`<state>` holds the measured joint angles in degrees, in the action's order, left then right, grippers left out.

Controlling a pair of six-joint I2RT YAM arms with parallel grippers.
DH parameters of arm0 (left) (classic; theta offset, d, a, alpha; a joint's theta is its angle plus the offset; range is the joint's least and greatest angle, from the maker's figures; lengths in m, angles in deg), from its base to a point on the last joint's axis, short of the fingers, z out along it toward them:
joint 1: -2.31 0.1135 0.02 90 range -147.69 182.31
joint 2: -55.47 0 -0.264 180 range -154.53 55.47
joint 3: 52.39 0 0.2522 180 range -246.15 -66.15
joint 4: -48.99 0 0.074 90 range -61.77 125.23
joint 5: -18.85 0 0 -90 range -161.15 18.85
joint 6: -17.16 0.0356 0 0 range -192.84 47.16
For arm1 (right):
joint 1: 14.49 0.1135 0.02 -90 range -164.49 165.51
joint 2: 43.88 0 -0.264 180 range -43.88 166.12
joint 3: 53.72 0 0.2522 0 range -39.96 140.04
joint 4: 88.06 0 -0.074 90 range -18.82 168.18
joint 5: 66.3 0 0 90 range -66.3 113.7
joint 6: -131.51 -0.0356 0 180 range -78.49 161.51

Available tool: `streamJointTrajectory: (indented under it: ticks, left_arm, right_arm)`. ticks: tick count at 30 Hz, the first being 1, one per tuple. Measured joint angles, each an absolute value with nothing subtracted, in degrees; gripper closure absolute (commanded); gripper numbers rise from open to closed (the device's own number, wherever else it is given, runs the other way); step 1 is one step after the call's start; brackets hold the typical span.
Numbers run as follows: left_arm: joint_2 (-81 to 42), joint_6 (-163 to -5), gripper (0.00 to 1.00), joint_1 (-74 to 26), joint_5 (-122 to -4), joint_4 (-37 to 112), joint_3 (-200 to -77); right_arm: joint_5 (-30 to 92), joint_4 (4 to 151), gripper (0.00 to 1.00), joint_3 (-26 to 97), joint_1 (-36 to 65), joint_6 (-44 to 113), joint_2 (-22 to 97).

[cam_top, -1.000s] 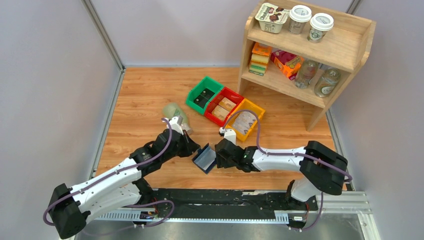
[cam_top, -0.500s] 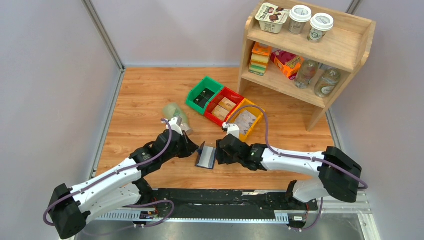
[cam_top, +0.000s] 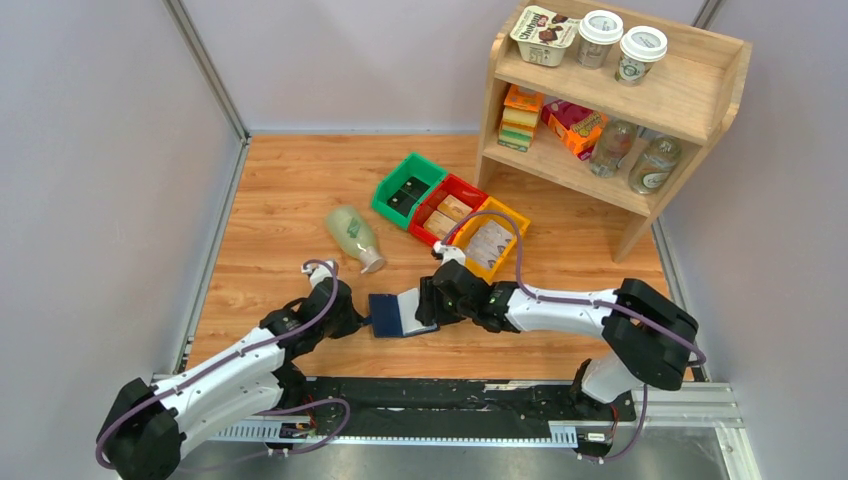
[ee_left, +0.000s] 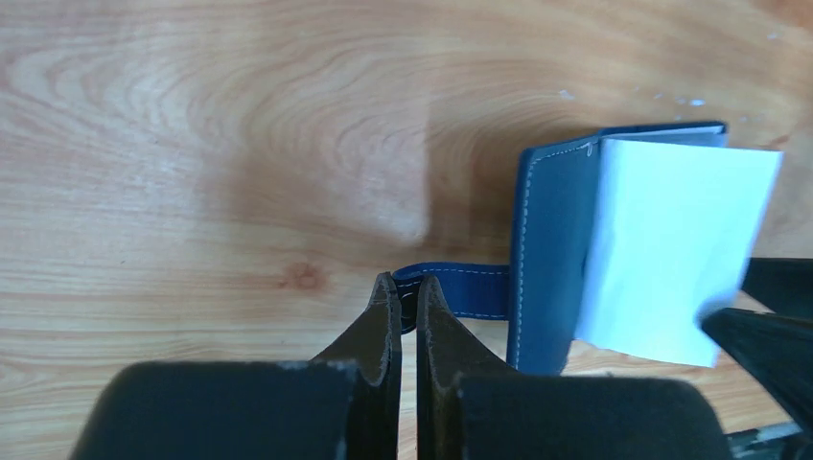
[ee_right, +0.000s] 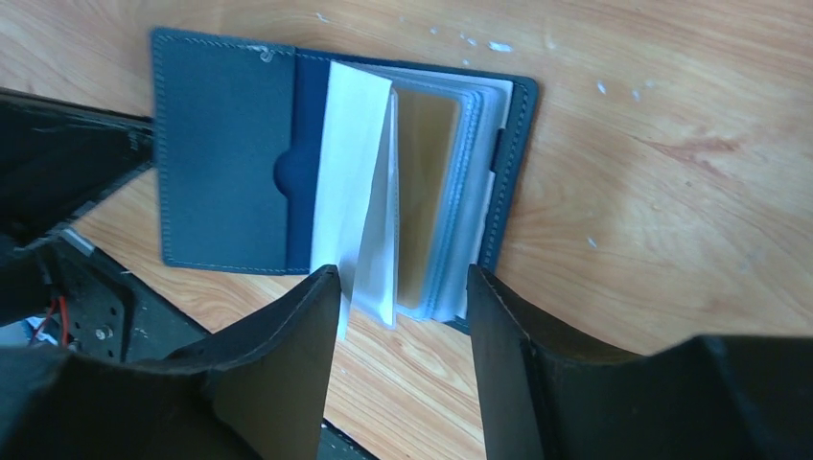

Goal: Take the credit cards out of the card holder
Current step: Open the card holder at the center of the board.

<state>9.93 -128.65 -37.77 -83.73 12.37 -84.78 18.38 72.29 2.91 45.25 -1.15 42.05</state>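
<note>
The navy card holder [cam_top: 384, 313] lies open and flat on the wood between my two grippers. My left gripper [cam_top: 360, 320] is shut on its snap tab [ee_left: 470, 287], jaws pinched at the tab's end [ee_left: 407, 285]. Pale sleeves [ee_right: 350, 192] stand up from the spine, fanned apart. The credit cards are inside these sleeves, and I cannot tell them apart from the plastic. My right gripper [ee_right: 403, 278] is open, its fingers either side of the near edge of the sleeves, holding nothing; from above it [cam_top: 424, 304] sits at the holder's right side.
A pale green bottle [cam_top: 352, 235] lies behind the left gripper. Green [cam_top: 408, 188], red [cam_top: 448, 212] and yellow [cam_top: 492, 240] bins stand behind the right arm. A wooden shelf [cam_top: 690, 105] with goods is at the back right. The black rail [cam_top: 450, 395] runs along the near edge.
The card holder was held up, tilted and half open; now it lies flat and open. The left gripper came down and leftward, still on the tab.
</note>
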Motion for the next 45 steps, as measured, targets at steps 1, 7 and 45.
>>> streamJointTrajectory:
  ticks: [1, 7, 45]
  left_arm:
    - [9.84, -128.61, 1.00, -37.68, -83.79, 11.85, -84.12]
    - [8.64, -128.13, 1.00, -37.66, -83.64, 11.52, -83.27]
    - [27.81, -128.02, 0.39, -37.46, -83.92, 0.07, -85.02]
  right_arm:
    - [18.92, 72.66, 0.43, 3.26, 45.14, -1.21, 42.40]
    - [20.96, 74.28, 0.41, 6.25, 44.71, -1.21, 44.30]
    - [44.54, 84.46, 0.44, 18.12, 44.05, -2.61, 64.03]
